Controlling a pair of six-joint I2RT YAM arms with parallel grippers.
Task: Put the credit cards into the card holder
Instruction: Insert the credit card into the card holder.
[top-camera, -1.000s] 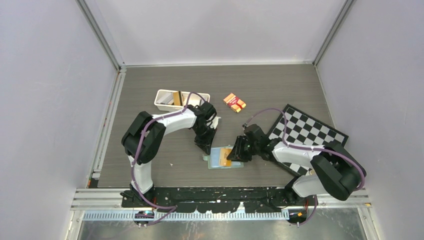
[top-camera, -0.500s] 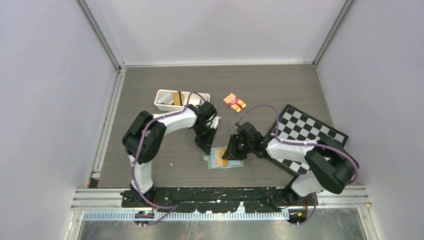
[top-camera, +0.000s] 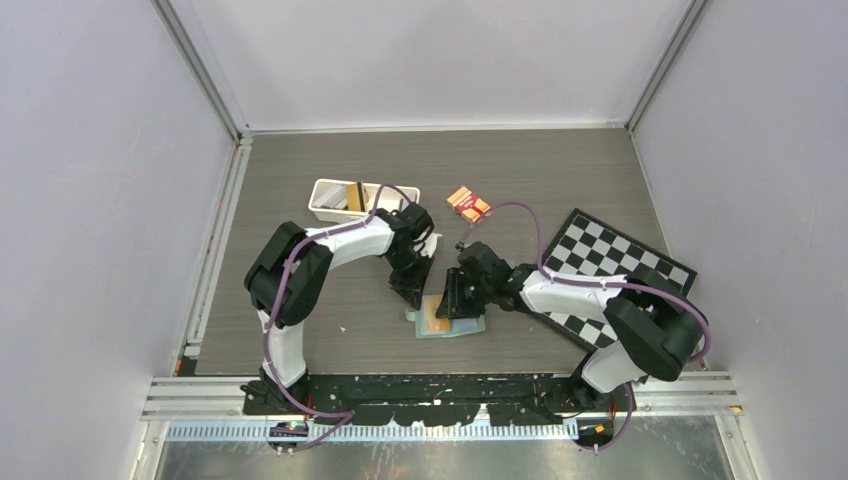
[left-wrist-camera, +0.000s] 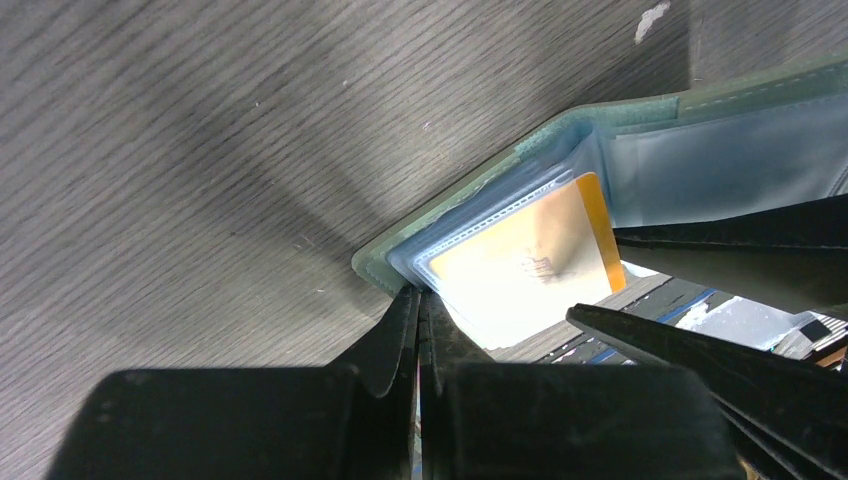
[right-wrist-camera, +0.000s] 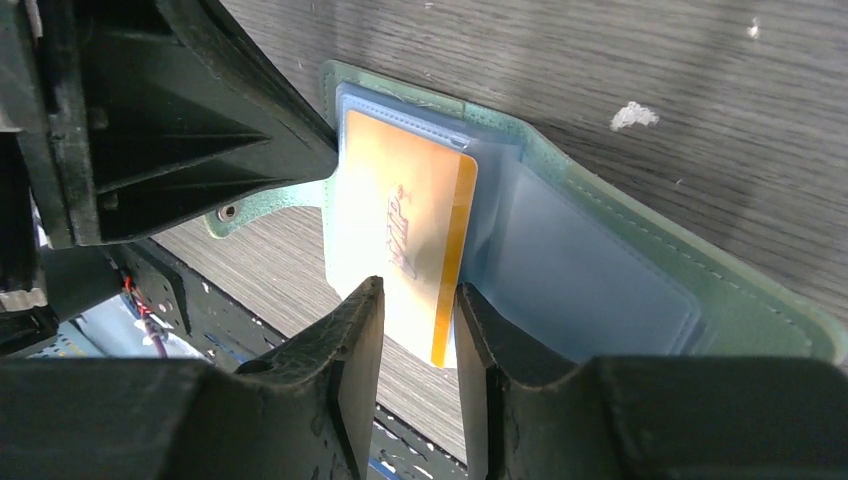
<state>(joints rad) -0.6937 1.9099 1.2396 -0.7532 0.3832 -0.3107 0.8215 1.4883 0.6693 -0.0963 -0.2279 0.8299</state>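
Observation:
The sage-green card holder (top-camera: 470, 328) lies open on the table, blue-grey pockets up (right-wrist-camera: 590, 290) (left-wrist-camera: 700, 160). A gold-tan credit card (right-wrist-camera: 400, 220) sits partly inside its left pocket and also shows in the left wrist view (left-wrist-camera: 520, 270). My right gripper (top-camera: 448, 300) (right-wrist-camera: 420, 300) hovers over the card's free end with its jaws a narrow gap apart, not pinching it. My left gripper (top-camera: 410, 292) (left-wrist-camera: 420, 295) is shut, tips against the holder's left corner near the clasp tab (right-wrist-camera: 228, 212).
A white tray (top-camera: 322, 203) holding more cards (top-camera: 355, 195) stands behind the left arm. An orange-and-red packet (top-camera: 468, 203) lies at the back centre. A chessboard (top-camera: 615, 262) lies to the right, under the right arm.
My right gripper has moved a little left over the holder, and the gold card has gone left with it. The left arm has not moved.

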